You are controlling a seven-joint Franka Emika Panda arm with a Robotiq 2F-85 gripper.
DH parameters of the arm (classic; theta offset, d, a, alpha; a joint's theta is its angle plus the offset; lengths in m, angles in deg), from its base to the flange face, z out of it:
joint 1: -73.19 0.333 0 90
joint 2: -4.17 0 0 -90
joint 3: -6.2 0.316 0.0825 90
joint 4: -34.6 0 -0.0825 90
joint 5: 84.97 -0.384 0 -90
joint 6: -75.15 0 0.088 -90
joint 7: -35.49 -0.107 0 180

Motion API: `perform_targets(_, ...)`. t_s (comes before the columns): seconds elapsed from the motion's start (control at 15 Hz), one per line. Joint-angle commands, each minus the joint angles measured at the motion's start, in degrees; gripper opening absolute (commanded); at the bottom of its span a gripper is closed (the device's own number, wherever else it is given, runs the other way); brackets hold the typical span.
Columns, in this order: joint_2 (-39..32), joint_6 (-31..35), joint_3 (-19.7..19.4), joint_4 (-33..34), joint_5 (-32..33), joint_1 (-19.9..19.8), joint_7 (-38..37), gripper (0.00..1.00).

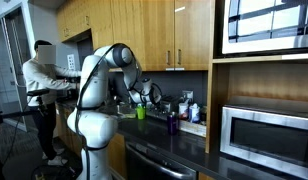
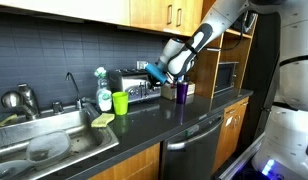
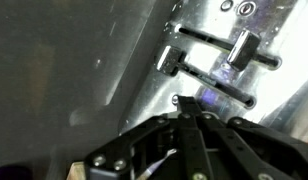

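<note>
My gripper [image 3: 186,104] is shut, its two black fingers pressed together with nothing visible between them. The tips point at the shiny metal side of a toaster [image 3: 209,45], close to a slot with a dark lever [image 3: 239,48] and a second lever [image 3: 169,60]. I cannot tell whether the tips touch it. In both exterior views the gripper [image 2: 160,72] [image 1: 144,95] hovers at the toaster [image 2: 134,86], which stands at the back of the dark counter.
A green cup [image 2: 120,102], a sponge [image 2: 102,120] and a soap bottle [image 2: 102,88] stand by the sink [image 2: 44,140]. A purple cup [image 2: 181,91] is beside the gripper. A microwave [image 1: 264,135] sits at the counter's end. A person [image 1: 39,85] stands beyond the robot.
</note>
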Motion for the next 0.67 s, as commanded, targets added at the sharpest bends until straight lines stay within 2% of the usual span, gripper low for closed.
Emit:
perform_targets(0.0, 0.0, 0.0, 0.0, 0.0, 0.0, 0.0, 0.0, 0.01)
perform_targets(0.33, 0.0, 0.0, 0.0, 0.0, 0.0, 0.0, 0.0, 0.01)
perform_targets(0.4, 0.0, 0.0, 0.0, 0.0, 0.0, 0.0, 0.0, 0.26)
perform_targets(0.47, 0.0, 0.0, -0.1, 0.0, 0.1, 0.0, -0.1, 0.27)
perform_targets(0.6, 0.2, -0.2, -0.3, -0.2, 0.4, 0.1, -0.2, 0.36)
